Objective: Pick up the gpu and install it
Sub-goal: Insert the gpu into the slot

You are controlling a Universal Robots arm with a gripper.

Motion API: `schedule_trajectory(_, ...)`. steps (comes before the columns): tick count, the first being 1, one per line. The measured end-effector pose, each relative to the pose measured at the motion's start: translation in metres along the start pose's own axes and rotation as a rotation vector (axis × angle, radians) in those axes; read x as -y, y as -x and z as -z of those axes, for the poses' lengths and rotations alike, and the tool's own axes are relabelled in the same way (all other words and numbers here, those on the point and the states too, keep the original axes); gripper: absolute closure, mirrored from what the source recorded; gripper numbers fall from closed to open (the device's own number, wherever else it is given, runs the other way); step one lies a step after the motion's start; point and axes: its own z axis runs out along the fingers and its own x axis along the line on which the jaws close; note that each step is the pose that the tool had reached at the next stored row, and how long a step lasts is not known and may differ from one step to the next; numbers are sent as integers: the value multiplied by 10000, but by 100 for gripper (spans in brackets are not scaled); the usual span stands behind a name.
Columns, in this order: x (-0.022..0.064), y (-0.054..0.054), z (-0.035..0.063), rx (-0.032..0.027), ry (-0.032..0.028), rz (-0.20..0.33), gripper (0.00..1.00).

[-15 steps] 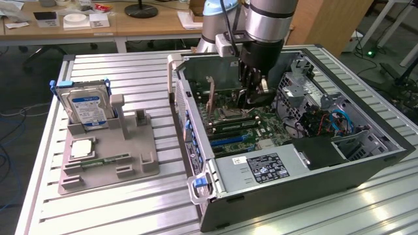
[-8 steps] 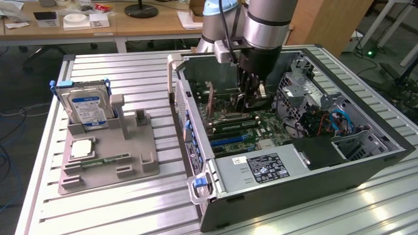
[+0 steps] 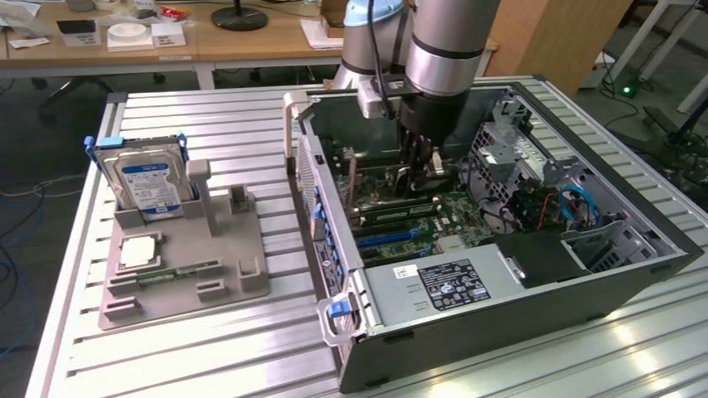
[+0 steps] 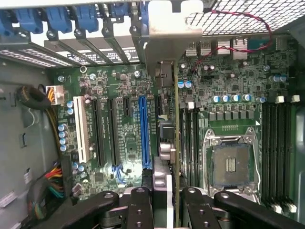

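Pincer (image 4: 166,202) clenched on the gpu (image 4: 177,133), seen edge-on over the motherboard (image 4: 119,138), its slot edge hidden.

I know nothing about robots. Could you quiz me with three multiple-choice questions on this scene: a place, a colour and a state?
1. Where is the hard drive? A upright in the grey holder; B on the floor; C atop the arm.
2. Its label's colour? A red; B blue and white; C green.
3. The gripper is: A hanging empty; B shut on the gpu; C holding a cable.

Answers: A, it stands in the holder's slot; B, the label shows blue and white; B, the thin card sits edge-on between the fingers.
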Motion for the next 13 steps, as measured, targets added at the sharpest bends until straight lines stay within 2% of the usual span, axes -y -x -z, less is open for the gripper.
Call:
schedule_trajectory(3, -21, -2, -40, -2, 9, -14, 72)
schedule_trajectory(13, -22, -4, -43, 7, 8, -17, 72)
